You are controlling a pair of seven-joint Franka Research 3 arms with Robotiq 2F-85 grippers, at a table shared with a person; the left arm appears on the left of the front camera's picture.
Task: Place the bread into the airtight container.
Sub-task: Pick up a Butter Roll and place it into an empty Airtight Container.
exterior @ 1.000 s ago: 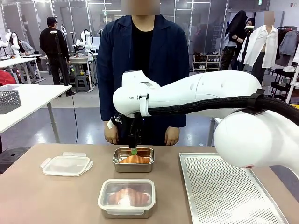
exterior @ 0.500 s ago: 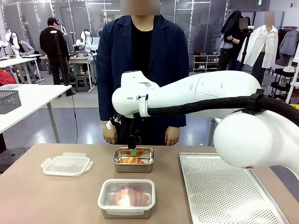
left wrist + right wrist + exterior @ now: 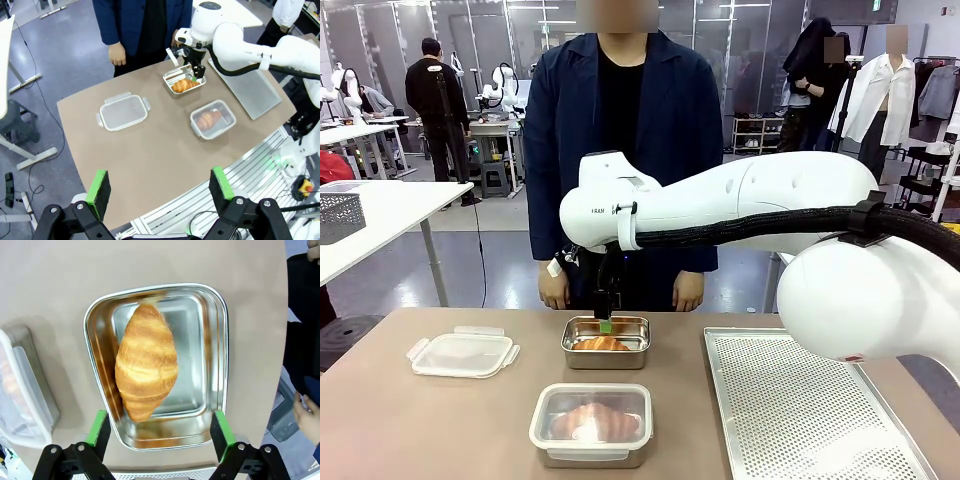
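A golden-brown croissant, the bread [image 3: 605, 343] [image 3: 146, 367], lies inside an open steel airtight container [image 3: 570, 356] [image 3: 220, 345] at the far middle of the table. My right gripper [image 3: 606, 320] [image 3: 159, 421] hangs open just above it, holding nothing, with its green pads above the container. A second container [image 3: 591, 424] [image 3: 212, 119], closed with a clear lid, holds another croissant nearer to me. High over the table's near side, my left gripper [image 3: 160, 184] is open and empty.
A loose clear lid [image 3: 463, 353] [image 3: 123, 111] lies on the table to the left. A perforated metal tray [image 3: 800, 400] covers the right side. A person stands at the far edge, hands [image 3: 557, 290] hanging down behind the steel container.
The croissant sits lower in the steel container than one second ago. My right gripper stays open above it and has barely moved.
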